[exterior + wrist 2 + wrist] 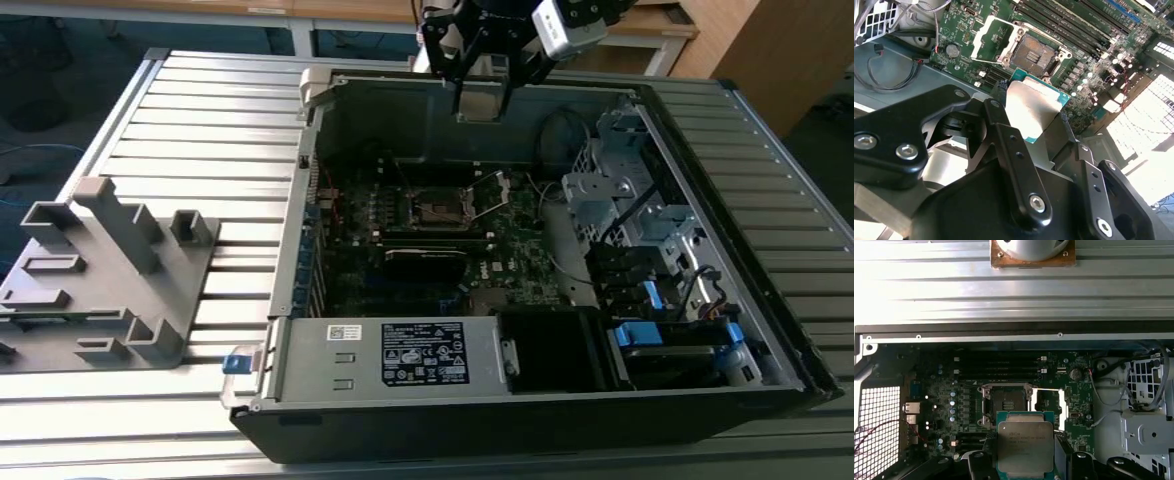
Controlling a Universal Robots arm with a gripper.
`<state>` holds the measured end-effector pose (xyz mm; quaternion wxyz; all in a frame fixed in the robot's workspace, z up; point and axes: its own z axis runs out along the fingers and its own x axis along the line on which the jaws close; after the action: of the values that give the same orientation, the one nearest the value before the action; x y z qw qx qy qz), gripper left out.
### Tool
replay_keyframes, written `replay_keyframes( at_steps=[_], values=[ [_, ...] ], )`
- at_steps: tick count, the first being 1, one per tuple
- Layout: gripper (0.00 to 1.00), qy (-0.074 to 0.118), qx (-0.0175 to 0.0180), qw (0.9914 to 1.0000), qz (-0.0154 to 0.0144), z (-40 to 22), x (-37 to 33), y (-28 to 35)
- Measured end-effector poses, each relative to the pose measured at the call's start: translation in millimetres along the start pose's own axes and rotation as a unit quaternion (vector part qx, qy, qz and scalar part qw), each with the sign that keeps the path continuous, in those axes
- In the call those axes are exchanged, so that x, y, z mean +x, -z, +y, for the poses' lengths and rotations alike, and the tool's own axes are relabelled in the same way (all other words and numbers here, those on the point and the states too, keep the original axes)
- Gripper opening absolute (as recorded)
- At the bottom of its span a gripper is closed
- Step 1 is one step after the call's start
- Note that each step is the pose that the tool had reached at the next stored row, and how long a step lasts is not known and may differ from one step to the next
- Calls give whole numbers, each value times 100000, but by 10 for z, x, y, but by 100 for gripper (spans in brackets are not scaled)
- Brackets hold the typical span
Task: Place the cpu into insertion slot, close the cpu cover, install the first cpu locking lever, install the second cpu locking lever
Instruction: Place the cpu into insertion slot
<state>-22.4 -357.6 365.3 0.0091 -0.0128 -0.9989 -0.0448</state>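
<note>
My gripper (481, 100) hangs above the inside of the open computer case, shut on the cpu (1025, 445), a flat square chip with a dull metal top and green rim. In the second wrist view the cpu (1034, 107) sits between the black fingers (999, 115). The insertion slot (1006, 402), a dark square socket on the green motherboard, lies bare below and apart from the chip; it also shows in the exterior view (438, 208). The cpu cover (1048, 402), a silvery frame, is swung open beside the slot. I can make out the locking levers.
A grey power supply (387, 355) fills the case's near end. Drive bays with blue tabs (674, 335) and cables line the exterior view's right. Memory slots (996, 367) run beside the socket. A grey plastic fixture (107, 280) stands on the slatted table (200, 110).
</note>
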Motion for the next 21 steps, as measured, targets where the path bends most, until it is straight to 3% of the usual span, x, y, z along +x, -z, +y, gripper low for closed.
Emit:
replay_keyframes(
  at_steps=[21],
  values=[
    [54,0,-8,100000,-5,-6,-1,-61]
  ],
)
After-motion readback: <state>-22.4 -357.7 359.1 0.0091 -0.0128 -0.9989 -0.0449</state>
